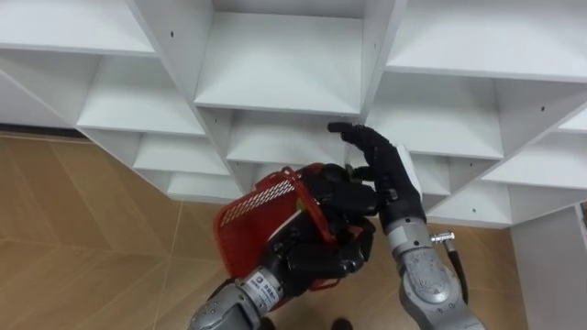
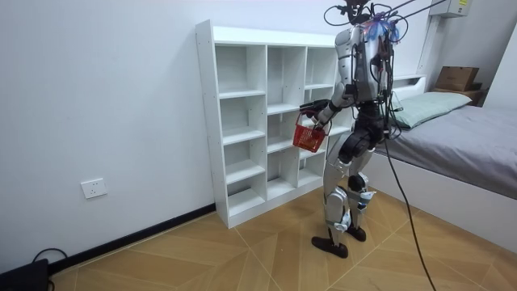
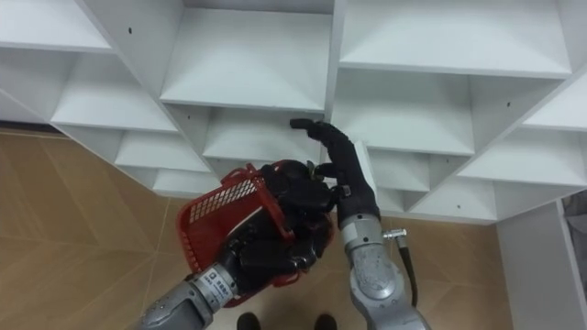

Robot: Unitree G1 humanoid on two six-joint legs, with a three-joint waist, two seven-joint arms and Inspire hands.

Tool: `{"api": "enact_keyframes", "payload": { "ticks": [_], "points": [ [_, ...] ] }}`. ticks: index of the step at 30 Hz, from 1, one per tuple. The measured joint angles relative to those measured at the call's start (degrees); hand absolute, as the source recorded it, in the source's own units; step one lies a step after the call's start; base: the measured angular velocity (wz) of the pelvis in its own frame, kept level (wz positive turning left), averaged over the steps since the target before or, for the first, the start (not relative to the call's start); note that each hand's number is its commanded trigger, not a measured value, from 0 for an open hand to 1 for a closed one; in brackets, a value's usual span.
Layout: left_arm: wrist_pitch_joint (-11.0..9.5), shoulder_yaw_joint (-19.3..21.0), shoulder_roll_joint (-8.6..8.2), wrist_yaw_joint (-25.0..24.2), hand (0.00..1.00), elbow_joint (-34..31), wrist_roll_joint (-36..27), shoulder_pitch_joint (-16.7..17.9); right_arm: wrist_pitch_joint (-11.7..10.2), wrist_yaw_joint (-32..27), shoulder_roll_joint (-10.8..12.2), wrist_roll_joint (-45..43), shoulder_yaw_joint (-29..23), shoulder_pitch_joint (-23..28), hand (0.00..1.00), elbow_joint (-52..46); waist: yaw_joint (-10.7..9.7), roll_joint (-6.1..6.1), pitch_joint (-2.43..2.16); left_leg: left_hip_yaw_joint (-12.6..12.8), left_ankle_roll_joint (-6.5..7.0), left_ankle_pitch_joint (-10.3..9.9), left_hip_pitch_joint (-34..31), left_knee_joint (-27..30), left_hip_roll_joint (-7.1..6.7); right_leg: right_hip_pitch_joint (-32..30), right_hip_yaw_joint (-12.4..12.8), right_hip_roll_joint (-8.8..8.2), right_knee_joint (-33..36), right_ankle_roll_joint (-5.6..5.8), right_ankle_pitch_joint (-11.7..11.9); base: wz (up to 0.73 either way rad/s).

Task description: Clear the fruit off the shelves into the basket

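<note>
Left hand (image 1: 316, 261), nearest the camera, is curled round the rim of the red basket (image 1: 252, 209) and holds it tilted, its mouth turned up and to the right. Right hand (image 1: 381, 170) is just beyond, fingers half bent and gripping nothing, thumb pointing left, palm facing the basket's far end. Between palm and basket sits a green speck (image 1: 323, 174), possibly a fruit, though I cannot tell for sure. If so, it lies just left of the right palm. Beyond stand the white closet shelves (image 1: 275, 64); the robot faces their middle column.
</note>
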Motion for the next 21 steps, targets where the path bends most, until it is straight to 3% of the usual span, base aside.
{"api": "enact_keyframes", "payload": {
  "ticks": [21],
  "points": [
    [0.0,0.49,0.05,0.01,1.0,-1.22,0.59,-1.55,-2.34,-0.91,0.48,0.42,-0.35,-1.08,0.0,0.47,-1.08,-0.21,0.13,-0.87,0.04,-0.03,-0.37,0.81,0.07,0.01,-0.05,0.15,0.11,-0.06,0.04,0.0]
  ]
}}
